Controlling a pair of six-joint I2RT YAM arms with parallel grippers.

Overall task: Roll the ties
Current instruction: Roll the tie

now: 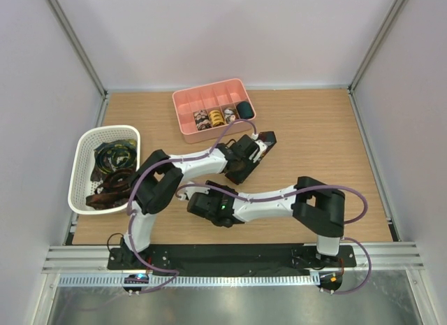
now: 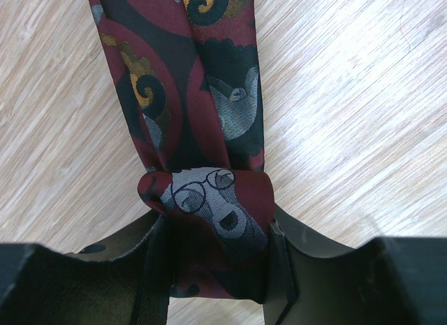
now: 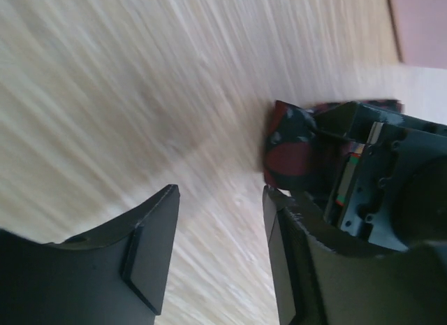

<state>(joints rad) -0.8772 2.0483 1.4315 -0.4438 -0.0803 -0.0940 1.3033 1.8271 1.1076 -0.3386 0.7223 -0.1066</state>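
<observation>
Close view from the left wrist: the left claw [image 2: 216, 230] is clamped on the rolled end [image 2: 209, 199] of a tie [image 2: 188, 80], with a finger on either side of the small coil. The rest of the tie, dark with maroon rounds and grey and gold figures, runs straight ahead of the claw, flat on the wooden table [image 2: 349, 94].

The right claw [image 3: 220, 199] has its jaws apart with nothing between them. In its own view the same coil sits ahead and to the right of its fingers, near but not touching.

We judge the tie light, soft and limp, with a smooth woven face that could slip. It has no stiffness, so the coil would likely spring loose if released. The best hold looks to be across the coil's two sides, firm enough that the layers do not slide out sideways. The free length should lie flat and in line ahead of the claw so the turns stack evenly.

From above, a pink tray [image 1: 209, 98] just beyond the left claw holds coiled ties [image 1: 213, 117]. A white basket [image 1: 84, 164], well apart on its left, holds loose ties [image 1: 112, 171].
</observation>
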